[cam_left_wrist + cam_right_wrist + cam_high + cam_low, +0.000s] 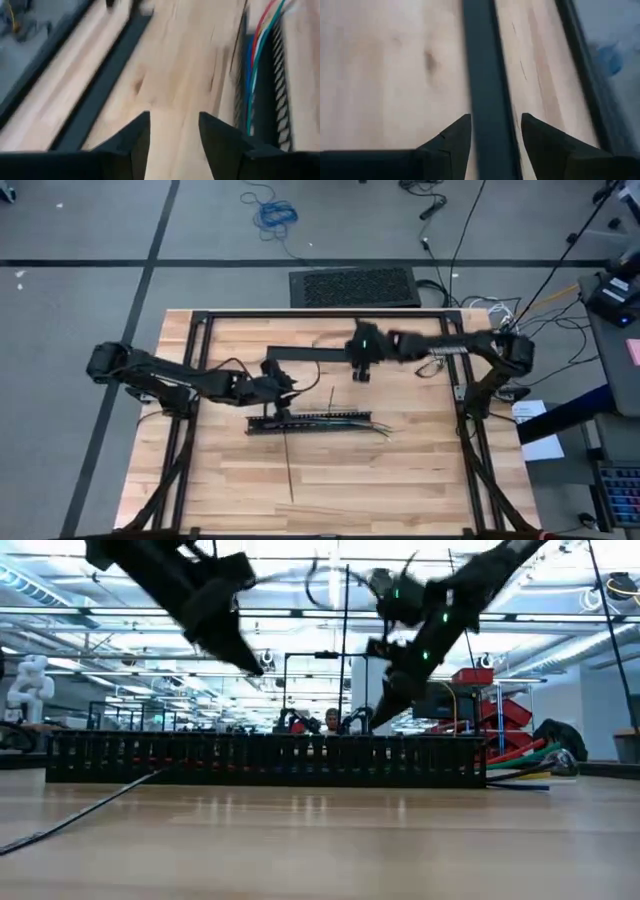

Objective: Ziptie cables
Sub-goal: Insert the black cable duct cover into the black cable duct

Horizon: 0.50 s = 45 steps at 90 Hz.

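While both claws hang empty, fingers apart, cables (345, 419) lie left-right along slotted bar (300, 423), loose ends rightward.

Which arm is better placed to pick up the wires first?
Left, probably. The open left gripper hovers just above the black slotted bar holding the multicoloured wires; the open right gripper hangs farther back.
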{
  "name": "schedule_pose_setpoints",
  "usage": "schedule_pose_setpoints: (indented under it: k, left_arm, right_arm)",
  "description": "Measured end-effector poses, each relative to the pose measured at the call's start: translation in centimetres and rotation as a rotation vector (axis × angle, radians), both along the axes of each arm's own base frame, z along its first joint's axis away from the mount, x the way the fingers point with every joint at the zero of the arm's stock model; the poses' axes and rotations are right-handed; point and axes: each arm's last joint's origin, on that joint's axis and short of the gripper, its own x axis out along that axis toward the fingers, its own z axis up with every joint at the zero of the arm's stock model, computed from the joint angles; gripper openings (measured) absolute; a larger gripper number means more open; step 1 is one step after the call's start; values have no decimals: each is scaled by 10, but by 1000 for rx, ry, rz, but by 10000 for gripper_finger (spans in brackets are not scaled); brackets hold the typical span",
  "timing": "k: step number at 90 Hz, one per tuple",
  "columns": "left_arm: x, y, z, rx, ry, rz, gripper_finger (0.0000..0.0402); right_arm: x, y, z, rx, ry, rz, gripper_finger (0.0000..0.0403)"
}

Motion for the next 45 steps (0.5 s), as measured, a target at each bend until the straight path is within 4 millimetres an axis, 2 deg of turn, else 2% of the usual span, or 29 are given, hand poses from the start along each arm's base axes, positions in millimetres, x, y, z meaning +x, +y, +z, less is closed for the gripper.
schedule_pose_setpoints:
  k: [10, 20, 33, 45]
  left_arm:
    - [-11, 0, -4, 12, 68, 89, 166]
    - [-16, 0, -8, 46, 111, 156, 166]
    - [-9, 0, -10, 30, 73, 156, 166]
    - [-2, -1, -9, -8, 35, 90, 166]
  right_arm:
    - [-15, -31, -11, 84, 4, -40, 164]
    - [-24, -50, -20, 87, 15, -50, 164]
    - [-27, -58, -41, 164, 49, -2, 164]
    - [-21, -62, -58, 148, 65, 31, 164]
